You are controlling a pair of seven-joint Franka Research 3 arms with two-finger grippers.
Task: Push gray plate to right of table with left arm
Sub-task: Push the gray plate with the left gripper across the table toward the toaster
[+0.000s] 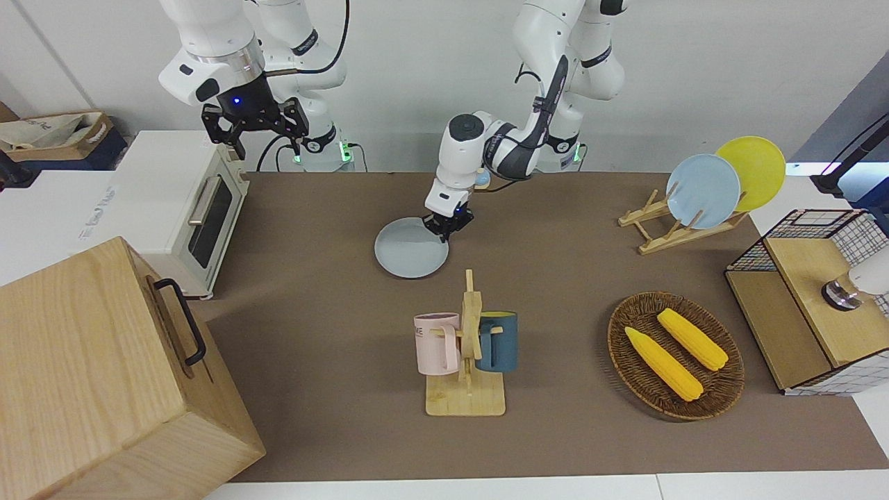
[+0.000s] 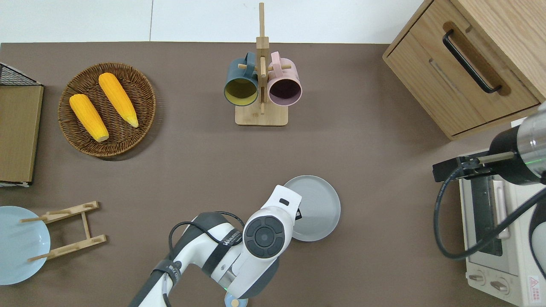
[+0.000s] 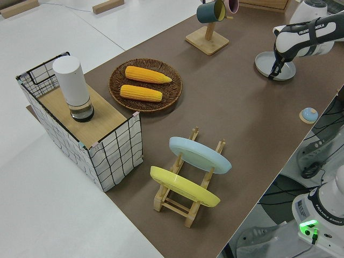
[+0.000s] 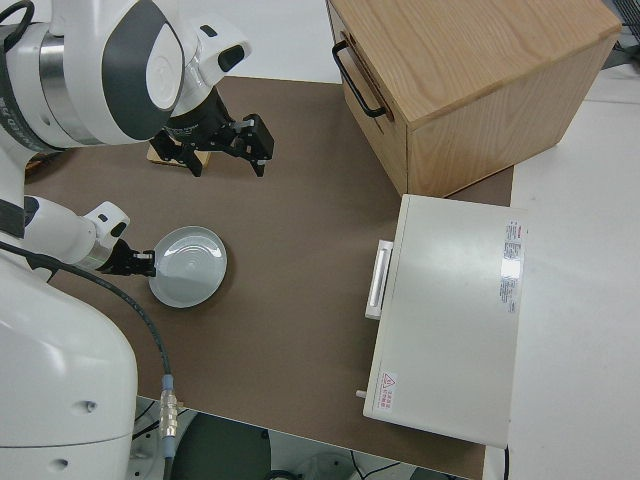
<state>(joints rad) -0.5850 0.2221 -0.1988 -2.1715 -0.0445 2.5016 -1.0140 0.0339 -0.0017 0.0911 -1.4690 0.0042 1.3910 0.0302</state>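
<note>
You have the gray plate (image 1: 411, 248) lying flat on the tabletop (image 1: 333, 292), about midway along its length and closer to the robots' edge than to the opposite edge. The left gripper (image 1: 448, 226) is down at the plate's rim on the side toward the left arm's end of the tabletop. Its fingers are pressed together. The left arm (image 3: 309, 37) carries the lettering "FRANKA EMIKA" on its forearm, readable in the left side view. The right gripper (image 1: 258, 125) is parked, with its fingers spread.

Farther from the robots than the plate, a wooden mug stand (image 2: 261, 91) holds a pink mug (image 1: 437, 342) and a dark blue mug (image 1: 497, 340); the pink mug shows partial lettering ending in "ME". A white toaster oven (image 4: 455, 320) at the right arm's end bears a red warning label too small to read.
</note>
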